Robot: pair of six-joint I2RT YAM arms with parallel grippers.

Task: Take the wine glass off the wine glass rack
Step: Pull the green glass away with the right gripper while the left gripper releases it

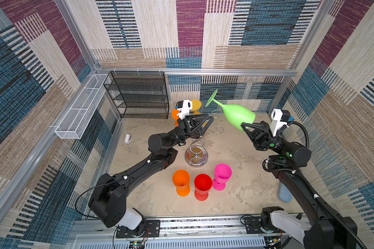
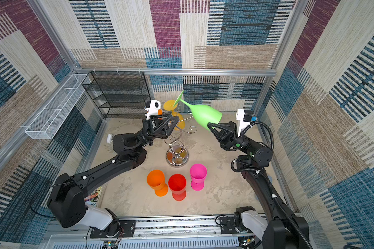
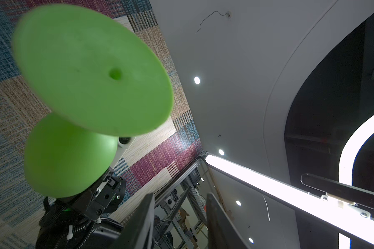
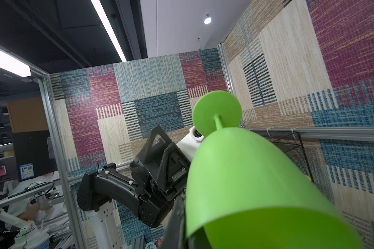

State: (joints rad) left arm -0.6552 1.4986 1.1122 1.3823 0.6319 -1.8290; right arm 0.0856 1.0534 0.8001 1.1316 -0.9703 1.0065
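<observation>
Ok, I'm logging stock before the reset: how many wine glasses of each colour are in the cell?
Green wine glass: 1
Orange wine glasses: 2 (standing orange glass; hanging orange glass on the wine glass rack, partly hidden)
Red wine glass: 1
Pink wine glass: 1
Yellow wine glass: 1
Total: 6
</observation>
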